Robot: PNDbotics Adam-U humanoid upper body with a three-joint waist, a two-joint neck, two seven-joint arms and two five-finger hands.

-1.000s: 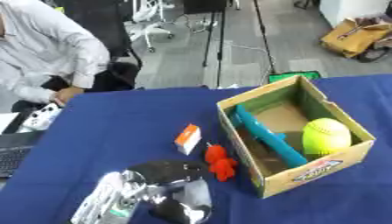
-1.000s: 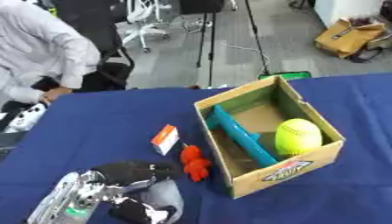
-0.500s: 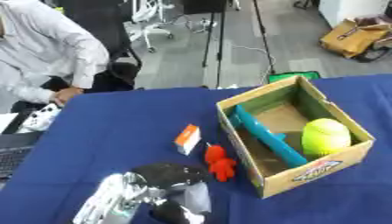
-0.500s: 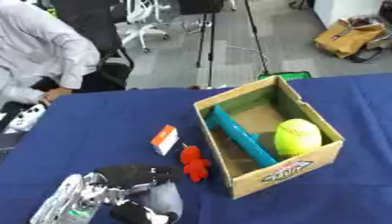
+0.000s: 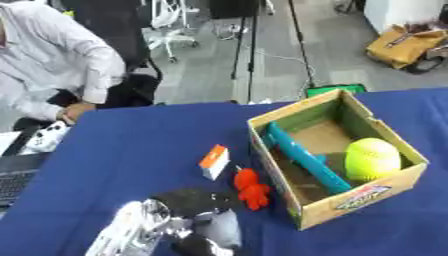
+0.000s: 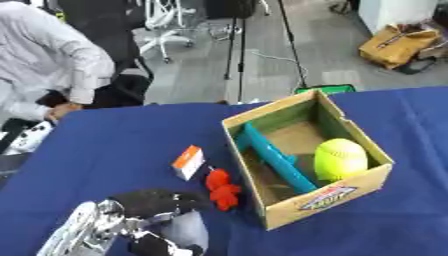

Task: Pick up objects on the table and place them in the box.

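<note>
Left hand [image 5: 188, 222] near lumpy red toy [image 5: 251, 187], fingers relaxed, cardboard box [image 5: 367, 197] holding round yellow ball [image 5: 372, 158]

Grey floor [image 5: 262, 55] beyond the blue table [image 5: 131, 145]; behind the table's far edge, a black tripod stand [image 5: 249, 45]; left of it, a white office chair [image 5: 171, 25]; far right of it, a tan bag [image 5: 407, 45]; nearer the table, something green [image 5: 328, 91].
</note>
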